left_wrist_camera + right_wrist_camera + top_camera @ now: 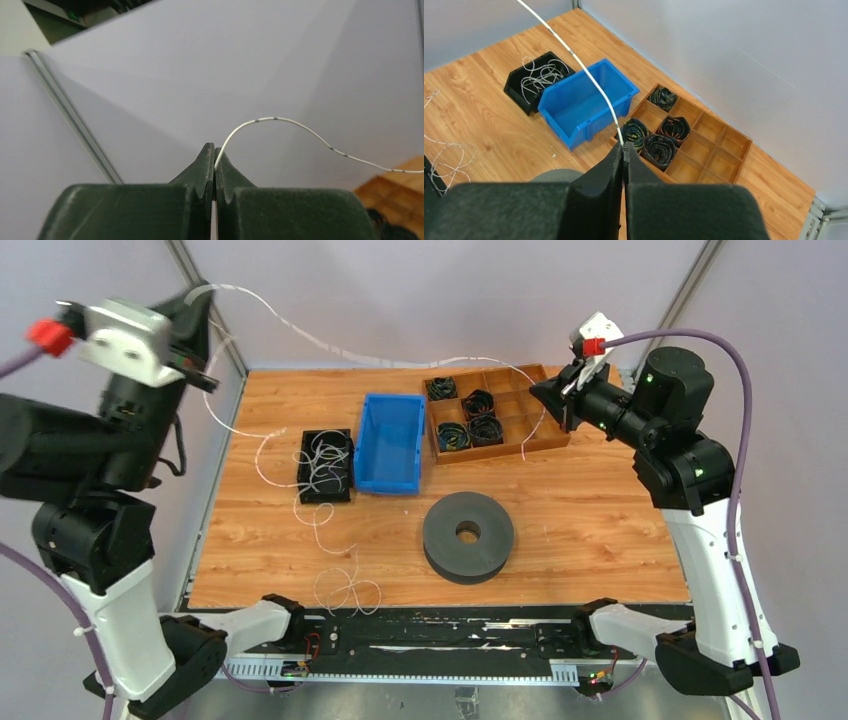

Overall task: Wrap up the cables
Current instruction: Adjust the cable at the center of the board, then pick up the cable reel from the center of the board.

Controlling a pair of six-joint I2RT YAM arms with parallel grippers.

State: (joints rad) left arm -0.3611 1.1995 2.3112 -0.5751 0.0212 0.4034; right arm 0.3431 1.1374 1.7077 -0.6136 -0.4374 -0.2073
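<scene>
Your left jaws and right jaws each pinch the same thin whitish-grey wire cable [275, 118], strung high above the wooden bench [580, 520] and blue plastic bin [390, 445].

Left arm [70, 450] standing folded at far left, left gripper [203, 300] hanging high, pointing away, jaws pinching cable [275, 119]. Right arm [690, 470] bending inward, right gripper [540, 393] pointing left and away, nearly level, jaws pressing together on same cable.
</scene>
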